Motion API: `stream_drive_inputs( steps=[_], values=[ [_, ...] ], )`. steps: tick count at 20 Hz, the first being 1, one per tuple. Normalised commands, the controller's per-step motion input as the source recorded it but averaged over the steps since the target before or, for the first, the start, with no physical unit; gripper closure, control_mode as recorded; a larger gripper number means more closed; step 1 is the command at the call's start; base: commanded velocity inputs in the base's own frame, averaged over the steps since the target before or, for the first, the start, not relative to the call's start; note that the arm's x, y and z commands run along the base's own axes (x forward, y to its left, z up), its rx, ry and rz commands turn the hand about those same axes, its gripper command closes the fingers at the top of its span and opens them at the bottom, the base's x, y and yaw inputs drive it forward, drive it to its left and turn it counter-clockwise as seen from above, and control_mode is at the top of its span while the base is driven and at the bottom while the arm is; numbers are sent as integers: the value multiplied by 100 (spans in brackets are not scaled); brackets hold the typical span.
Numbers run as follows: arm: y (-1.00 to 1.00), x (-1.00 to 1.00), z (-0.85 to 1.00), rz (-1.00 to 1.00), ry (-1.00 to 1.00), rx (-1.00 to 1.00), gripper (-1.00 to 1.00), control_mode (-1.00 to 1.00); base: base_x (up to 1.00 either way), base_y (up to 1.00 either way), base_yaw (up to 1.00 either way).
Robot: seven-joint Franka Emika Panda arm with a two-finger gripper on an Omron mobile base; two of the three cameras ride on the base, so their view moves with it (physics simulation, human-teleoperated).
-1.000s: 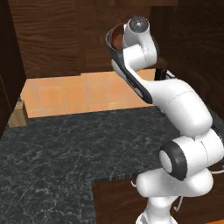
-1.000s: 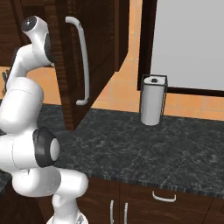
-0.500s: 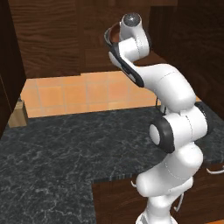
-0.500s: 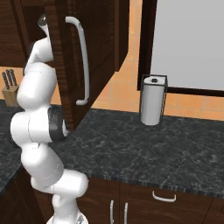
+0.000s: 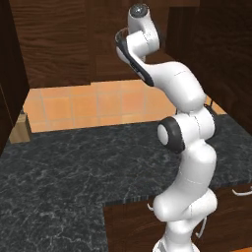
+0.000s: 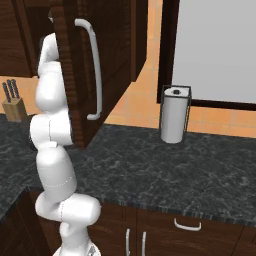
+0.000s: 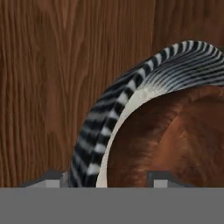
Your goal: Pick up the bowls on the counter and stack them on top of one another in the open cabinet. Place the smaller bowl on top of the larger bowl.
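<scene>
So in the last second the arm has straightened right up: it was bent forward over the counter (image 5: 74, 167), and now it stands nearly vertical with the wrist reaching up high into the cabinet (image 7: 52, 78). The counter itself looks the same as before, no bowls on it in either base view. My read is we're not at the very end yet: the hand is still carrying a bowl into the cabinet and hasn't set it down.

From the hand camera, a single bowl (image 7: 175, 135) sits right in front of the fingertips, slightly to the right. Its rim wraps around on the left and over the top. Behind it is just wood grain, which I take to be the cabinet's inside.

Looks-wise: the bowl's inside is glossy reddish-brown wood with a soft sheen. The bowl has fine dark and pale stripes on the outside and a pale band inside the rim.

The gripper (image 7: 107, 179): two dark tips poke up with a gap between them, one seemingly outside the bowl's wall, one against its inside. It's still pinching the bowl.
</scene>
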Motion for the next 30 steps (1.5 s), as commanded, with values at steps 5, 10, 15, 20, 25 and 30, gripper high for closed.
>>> stream_drive_inputs(
  steps=[5, 10, 15, 20, 25, 30],
  values=[
    [2, -79, -8, 1, -21, -2, -100, -100, 0, 0, 0],
    [3, -100, -49, 3, -14, 0, -100, -100, 0, 0, 0],
    [2, -100, -100, 0, 18, -1, -100, -100, 0, 0, 0],
    [20, -100, -100, 2, 29, -2, -100, -100, 0, 0, 0],
    [32, -90, -100, 5, 24, -5, -100, -100, 0, 0, 0],
    [14, 5, -100, 1, 27, -8, -100, -100, 0, 0, 0]
  ],
)
